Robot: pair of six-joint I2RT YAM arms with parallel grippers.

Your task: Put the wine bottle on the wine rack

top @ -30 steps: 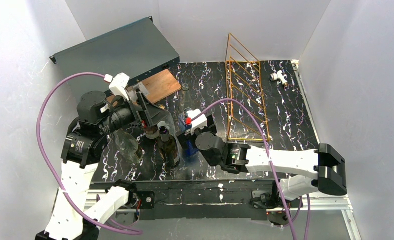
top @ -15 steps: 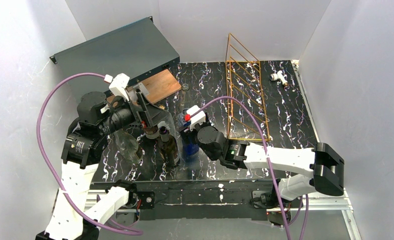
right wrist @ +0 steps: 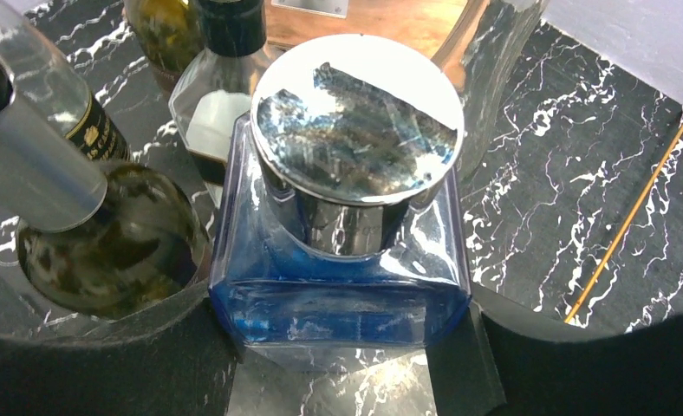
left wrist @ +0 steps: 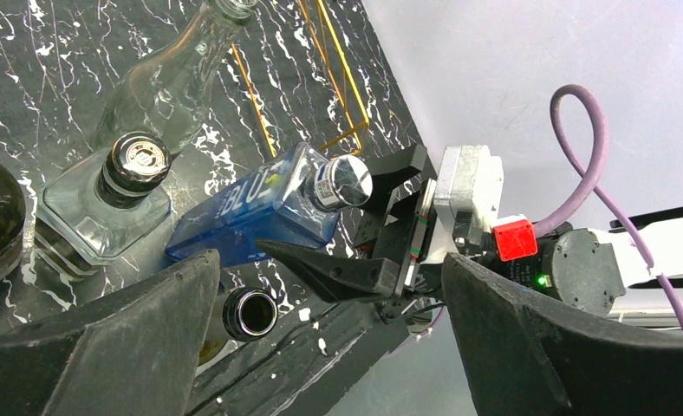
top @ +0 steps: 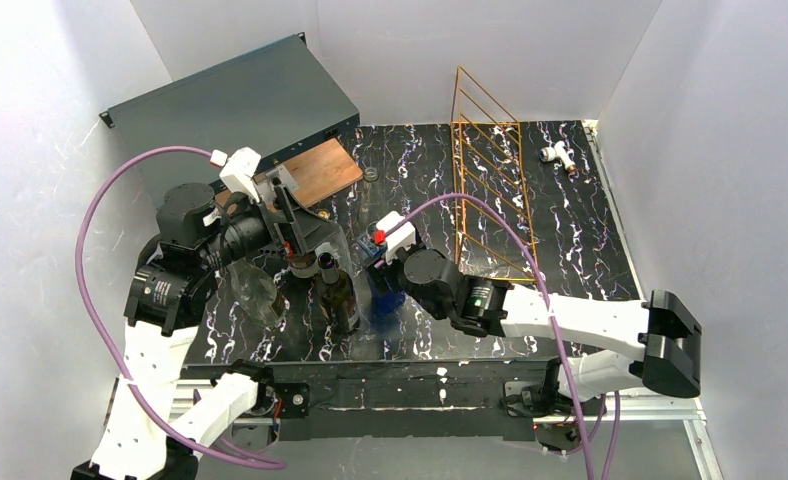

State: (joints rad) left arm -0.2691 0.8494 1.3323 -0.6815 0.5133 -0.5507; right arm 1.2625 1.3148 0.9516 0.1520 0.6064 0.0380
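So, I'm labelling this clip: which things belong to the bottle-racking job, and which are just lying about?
Job: blue bottle, gold rack, right gripper holding that bottle.
Lying about: grey box, wooden board, brown bottle, clear bottle, small white part.

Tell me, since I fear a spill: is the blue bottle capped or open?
Capped. A shiny silver cap covers the neck of the blue bottle in both wrist views; no opening shows.

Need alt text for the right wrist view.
A blue square bottle with a silver cap is clamped in the right gripper. A dark wine bottle stands close at picture left, a clear bottle behind, and a gold wine rack wire at the right edge.
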